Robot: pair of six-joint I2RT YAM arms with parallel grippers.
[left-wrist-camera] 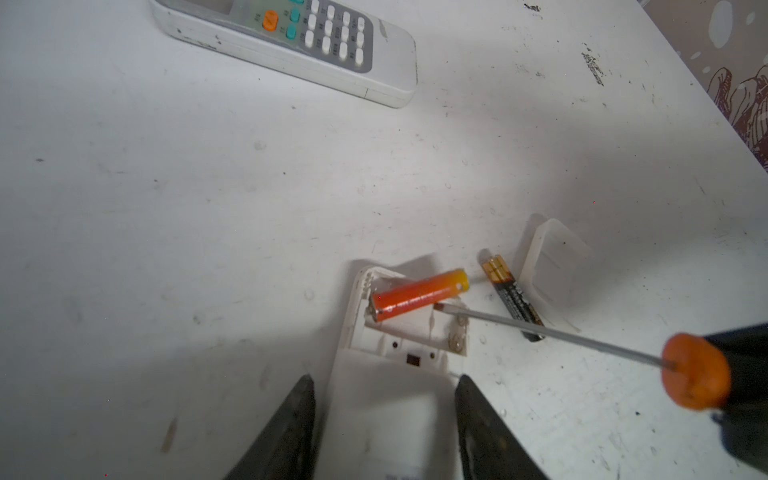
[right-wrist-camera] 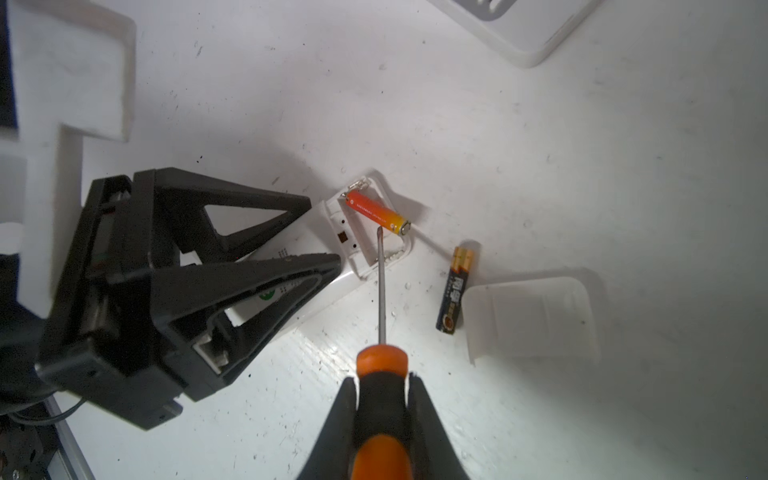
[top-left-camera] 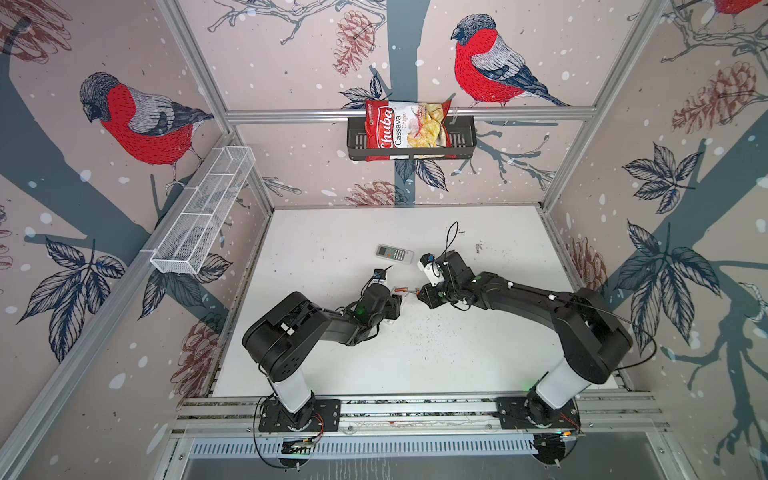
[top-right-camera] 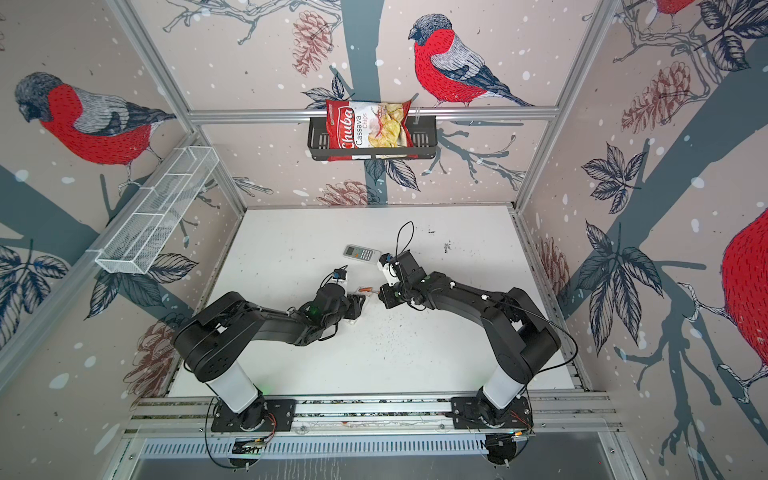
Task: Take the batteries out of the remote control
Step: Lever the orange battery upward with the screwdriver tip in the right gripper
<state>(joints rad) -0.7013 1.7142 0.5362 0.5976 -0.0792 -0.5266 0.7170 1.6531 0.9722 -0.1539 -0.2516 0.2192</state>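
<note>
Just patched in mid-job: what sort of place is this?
Probably a robot test booth, not a home: aluminium frame, bird-print wall panels, and a white table with arms on a rail.

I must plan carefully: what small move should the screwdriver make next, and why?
Probably lever the orange battery out with the screwdriver tip: it is the only one left in the open remote, the left claw straddles the remote, and the right claw holds the tip right beside it.

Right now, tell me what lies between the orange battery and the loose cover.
The black battery lies flat on the table between orange battery and cover, seen in both wrist views.
</note>
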